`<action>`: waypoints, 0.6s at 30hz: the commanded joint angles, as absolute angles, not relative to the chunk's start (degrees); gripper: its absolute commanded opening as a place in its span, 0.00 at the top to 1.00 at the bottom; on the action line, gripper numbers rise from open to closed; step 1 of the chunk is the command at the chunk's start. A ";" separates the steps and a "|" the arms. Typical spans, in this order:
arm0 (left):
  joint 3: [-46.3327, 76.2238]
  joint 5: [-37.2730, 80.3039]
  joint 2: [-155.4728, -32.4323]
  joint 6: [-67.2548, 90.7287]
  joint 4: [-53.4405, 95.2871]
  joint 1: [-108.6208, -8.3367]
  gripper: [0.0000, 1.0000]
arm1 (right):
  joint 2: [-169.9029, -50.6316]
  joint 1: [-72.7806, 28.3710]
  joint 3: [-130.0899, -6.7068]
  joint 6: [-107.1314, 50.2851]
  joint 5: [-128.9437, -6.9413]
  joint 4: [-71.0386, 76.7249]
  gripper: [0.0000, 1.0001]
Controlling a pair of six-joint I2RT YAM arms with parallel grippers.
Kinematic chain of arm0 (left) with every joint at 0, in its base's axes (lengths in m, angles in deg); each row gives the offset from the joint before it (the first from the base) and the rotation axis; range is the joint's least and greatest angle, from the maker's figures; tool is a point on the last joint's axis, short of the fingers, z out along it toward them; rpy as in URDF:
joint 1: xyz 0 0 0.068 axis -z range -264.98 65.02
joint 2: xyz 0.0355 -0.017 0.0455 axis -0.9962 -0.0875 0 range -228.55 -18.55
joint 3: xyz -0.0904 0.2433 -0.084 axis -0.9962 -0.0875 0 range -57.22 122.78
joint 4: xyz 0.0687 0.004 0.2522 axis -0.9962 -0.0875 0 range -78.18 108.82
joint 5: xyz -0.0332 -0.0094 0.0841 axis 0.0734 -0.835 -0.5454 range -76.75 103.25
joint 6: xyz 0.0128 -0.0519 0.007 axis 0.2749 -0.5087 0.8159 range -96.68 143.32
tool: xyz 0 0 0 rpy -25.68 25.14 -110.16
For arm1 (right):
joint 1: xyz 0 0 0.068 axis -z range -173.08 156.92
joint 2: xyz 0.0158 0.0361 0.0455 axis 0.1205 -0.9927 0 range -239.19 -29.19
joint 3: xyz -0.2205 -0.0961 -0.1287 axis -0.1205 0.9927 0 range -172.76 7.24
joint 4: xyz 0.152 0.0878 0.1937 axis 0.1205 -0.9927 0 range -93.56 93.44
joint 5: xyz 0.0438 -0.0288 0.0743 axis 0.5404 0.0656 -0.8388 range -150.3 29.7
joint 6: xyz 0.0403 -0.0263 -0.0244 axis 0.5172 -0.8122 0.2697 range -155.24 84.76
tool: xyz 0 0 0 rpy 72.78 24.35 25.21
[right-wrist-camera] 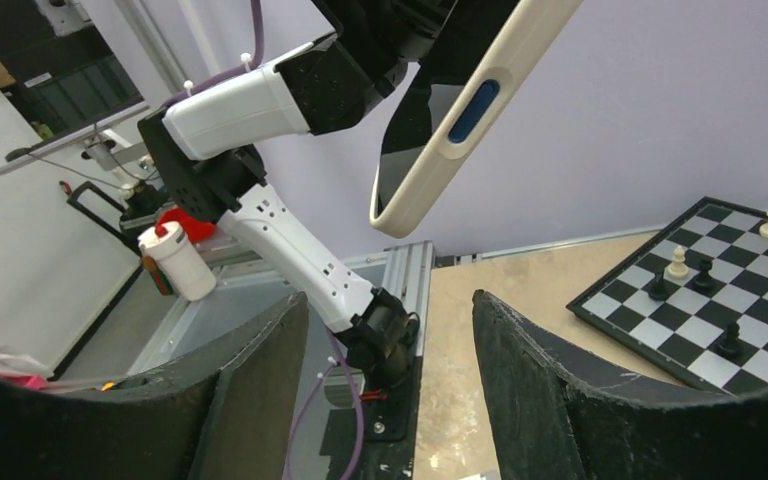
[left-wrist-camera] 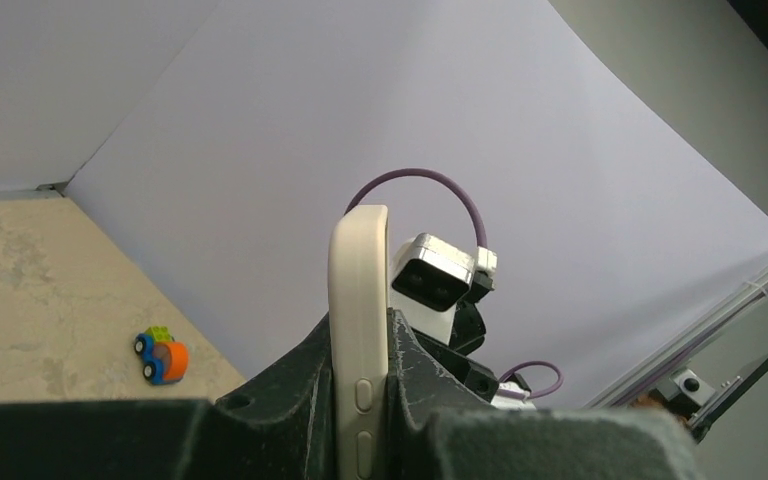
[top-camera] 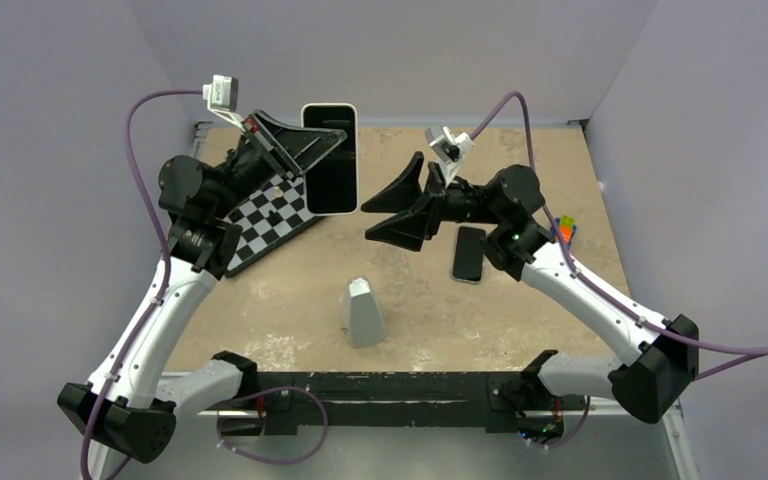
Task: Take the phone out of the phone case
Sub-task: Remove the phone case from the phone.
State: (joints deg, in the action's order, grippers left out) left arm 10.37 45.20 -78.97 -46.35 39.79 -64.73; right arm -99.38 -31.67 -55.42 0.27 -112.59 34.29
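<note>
My left gripper (top-camera: 302,140) is shut on the phone case (top-camera: 328,106), a whitish rim that frames the phone (top-camera: 330,170), whose black screen faces the front of the table. It holds both raised over the back of the table. In the left wrist view the case edge (left-wrist-camera: 358,300) with its side buttons stands clamped between the fingers (left-wrist-camera: 420,400). My right gripper (top-camera: 368,222) is open and empty just right of the phone's near end. In the right wrist view the case (right-wrist-camera: 480,95) and the phone screen (right-wrist-camera: 410,140) hang above and beyond the open gripper (right-wrist-camera: 390,310), apart from it.
A second black phone (top-camera: 469,253) lies on the table under the right arm. A grey tapered block (top-camera: 365,312) stands at centre front. A chessboard (top-camera: 270,215) with pieces lies under the left arm. A small toy car (top-camera: 564,228) sits at the right.
</note>
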 commanded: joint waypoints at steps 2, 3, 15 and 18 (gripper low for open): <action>14.84 46.80 -77.89 -44.05 39.74 -65.11 1.00 | -102.87 -31.48 -60.76 8.76 -114.44 40.65 0.36; 14.85 46.89 -77.90 -44.07 39.69 -65.11 1.00 | -104.07 -31.47 -61.60 9.62 -114.64 41.14 0.38; 14.07 47.39 -78.08 -44.83 40.52 -65.11 1.00 | -107.06 -31.52 -62.56 14.45 -115.02 45.60 0.55; 14.12 47.40 -78.28 -44.89 40.61 -65.11 1.00 | -106.61 -31.57 -62.16 15.34 -115.56 47.74 0.55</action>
State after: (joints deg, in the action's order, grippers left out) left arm 11.86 47.12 -78.97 -44.56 36.82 -65.03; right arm -107.73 -31.64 -60.66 12.99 -114.93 42.14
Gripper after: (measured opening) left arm 0.198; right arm 0.450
